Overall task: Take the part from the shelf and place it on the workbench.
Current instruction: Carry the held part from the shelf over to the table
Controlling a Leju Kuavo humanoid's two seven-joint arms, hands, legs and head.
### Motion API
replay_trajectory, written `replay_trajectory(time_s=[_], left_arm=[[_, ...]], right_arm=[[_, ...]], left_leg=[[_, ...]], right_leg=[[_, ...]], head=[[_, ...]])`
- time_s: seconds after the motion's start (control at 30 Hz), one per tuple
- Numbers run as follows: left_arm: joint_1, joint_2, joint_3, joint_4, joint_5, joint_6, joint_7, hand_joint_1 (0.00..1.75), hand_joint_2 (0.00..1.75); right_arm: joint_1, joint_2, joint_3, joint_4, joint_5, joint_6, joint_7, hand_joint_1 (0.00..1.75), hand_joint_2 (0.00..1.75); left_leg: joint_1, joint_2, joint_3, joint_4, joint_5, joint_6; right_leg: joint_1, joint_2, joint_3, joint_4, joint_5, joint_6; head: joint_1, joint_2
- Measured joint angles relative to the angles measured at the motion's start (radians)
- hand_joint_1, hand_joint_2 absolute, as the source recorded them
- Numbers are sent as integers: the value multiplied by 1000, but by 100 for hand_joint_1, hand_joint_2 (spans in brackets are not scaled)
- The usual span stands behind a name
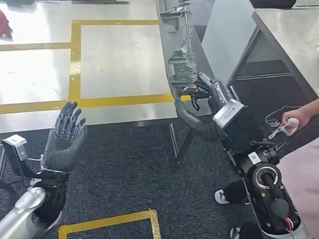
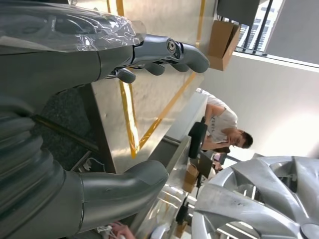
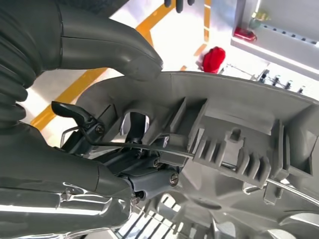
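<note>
The part (image 1: 178,44), a grey curved wheel cover seen edge-on, is held in the right hand (image 1: 199,95) and stands nearly upright. In the head view it rises from centre frame to the upper edge. Its long axis runs up and slightly left from the grip, so almost all of its length lies above the hand and leans toward the surface (image 1: 121,59).

In the right wrist view the thumb lies over the outer rim of the part and the darker fingers (image 3: 150,174) are hooked into the ribbed inner side. The hand is clamped on the lower edge of the part.

The left hand (image 1: 65,138) is at lower left of the head view, raised with palm up. Its fingers are spread and it holds nothing. It is well apart from the part, so the right arm is the only one engaged.

The lower edge of the part sits just off the near right corner of the surface, whose yellow-taped area lies to upper left of the hand. In my judgement the placing depends on carrying the part left and forward over that edge, then tilting it down flat.

A person's hand (image 1: 291,121) is near at the right, holding a small white item.
</note>
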Motion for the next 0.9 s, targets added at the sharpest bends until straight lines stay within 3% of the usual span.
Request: replay_trajectory(time_s=[0.07,0.1,0.13,0.2,0.23,0.3,0.4,0.47,0.53,0.57,0.6,0.63,0.67,0.73,0.8,0.9], left_arm=[[3,0,0,0,0,-1,0,0,175],[5,-1,0,0,0,-2,0,0,175],[6,-1,0,0,0,-3,0,0,175],[5,-3,0,0,0,-4,0,0,175],[4,-5,0,0,0,-4,0,0,175],[3,-7,0,1,0,-7,0,0,175],[0,-9,0,1,-2,-12,-2,0,175],[-6,-9,0,1,-4,-16,-3,0,175],[-8,-9,0,3,-4,-17,-5,0,175],[-7,-9,0,5,-4,-18,-6,0,175],[-6,-9,0,8,-3,-18,-8,0,175],[-6,-9,0,10,-3,-19,-11,0,175],[-7,-9,0,12,-3,-19,-13,0,175],[-10,-9,0,15,-3,-19,-17,0,175],[-13,-9,0,17,-2,-19,-21,0,175],[-16,-11,0,19,-1,-20,-24,0,175]], right_arm=[[2,0,0,2,0,-1,-3,175,175],[4,0,-1,3,0,-2,-4,175,175],[5,0,-1,4,1,-2,-5,175,175],[5,0,-1,5,1,-2,-5,175,175],[5,0,-1,5,2,-2,-5,175,175],[4,0,-2,6,3,-4,-6,175,175],[6,0,-3,5,4,-8,-6,175,175],[9,0,-4,5,4,-8,-5,175,175],[12,0,-4,5,4,-8,-5,175,175],[13,0,-4,5,4,-8,-6,175,175],[14,0,-4,5,4,-8,-6,175,175],[15,0,-3,5,4,-8,-7,175,175],[15,0,-3,6,4,-8,-7,175,175],[14,0,-2,8,4,-8,-10,175,175],[9,0,-2,11,4,-8,-16,175,175],[3,0,-2,14,4,-8,-22,175,175]], left_leg=[[-2,-1,11,1,-11,2],[-3,-2,18,1,-17,2],[-3,-3,28,1,-24,1],[-5,-5,50,1,-39,-3],[-6,-6,57,2,-45,-6],[-9,-6,57,3,-51,-12],[-12,-4,53,13,-62,-24],[-11,-1,17,88,-97,-35],[-5,1,-70,233,-147,-43],[-3,1,-112,293,-158,-45],[-1,1,-138,318,-149,-47],[0,1,-142,300,-119,-46],[0,2,-125,242,-72,-44],[-2,2,-65,89,9,-36],[-6,2,-32,11,28,-28],[-7,-1,-22,3,13,-14]], right_leg=[[0,0,-80,129,-29,2],[0,0,-99,144,-15,1],[0,0,-97,114,21,-2],[3,1,-49,-25,117,-11],[6,1,-21,-89,149,-16],[12,1,10,-153,154,-24],[5,3,27,-174,141,-34],[-3,2,41,-182,137,-42],[-2,2,46,-183,130,-49],[-2,2,48,-183,127,-50],[-2,3,52,-182,122,-50],[-2,5,58,-182,117,-49],[-2,6,67,-182,110,-48],[0,8,81,-181,96,-40],[4,9,85,-180,85,-30],[1,8,86,-177,72,-13]], head=[[7,0],[9,0],[12,0],[16,0],[15,0],[15,0],[14,0],[4,0],[-8,0],[-10,0],[-11,0],[-12,0],[-14,0],[-17,0],[-16,0],[-12,0]])
